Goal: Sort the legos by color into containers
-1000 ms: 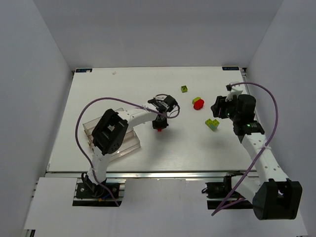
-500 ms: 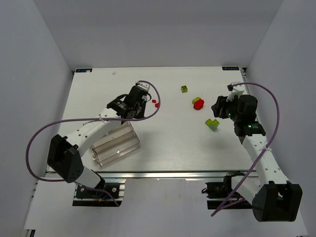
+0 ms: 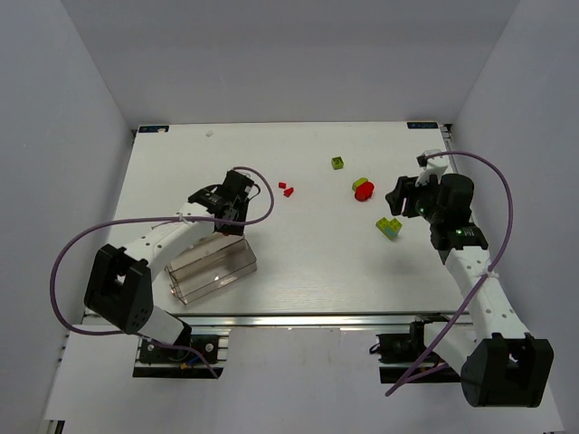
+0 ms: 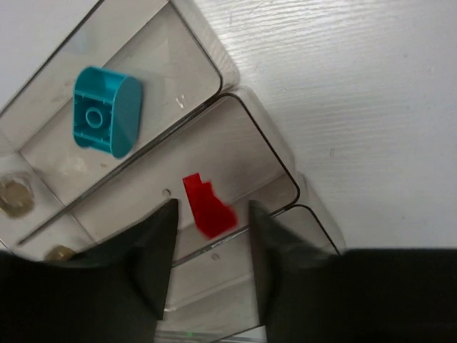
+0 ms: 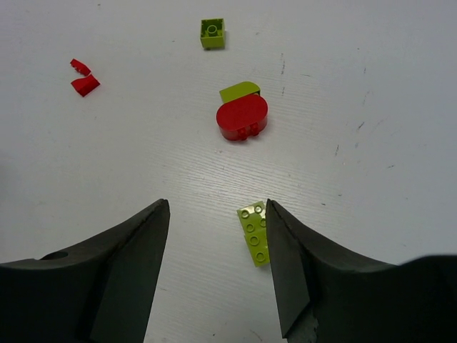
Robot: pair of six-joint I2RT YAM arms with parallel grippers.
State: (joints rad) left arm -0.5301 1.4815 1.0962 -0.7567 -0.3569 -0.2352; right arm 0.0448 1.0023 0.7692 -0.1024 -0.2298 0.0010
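Hovering over the row of joined clear plastic troughs (image 4: 251, 121), the left gripper (image 4: 211, 206) is showing in its wrist view with its dark fingers spread. A small red plastic piece (image 4: 208, 209) is sitting in the gap between them, over the middle trough, with clear space on both sides of it, so neither finger is touching it. Whether it is lying on the trough floor or is in the air cannot be told. A rounded cyan-blue brick (image 4: 107, 111) is lying in the trough at the upper left of that frame, hollow underside facing up.

In the overhead view the troughs (image 3: 213, 267) are standing at the lower left of the white table (image 3: 317, 262), with the left arm reaching over their far end.

The right gripper (image 5: 216, 207) is hanging on the right side of the table with its fingers wide apart and nothing between them. A flat lime-green brick (image 5: 255, 234) is lying just left of its right-hand finger in the wrist frame. Further up that frame, a rounded red brick (image 5: 242, 118) is resting against a lime-green rounded piece (image 5: 239, 91). A small square lime-green brick (image 5: 212, 33) is lying alone near the top edge, and two tiny red bits (image 5: 84, 78) are lying close together at the upper left.
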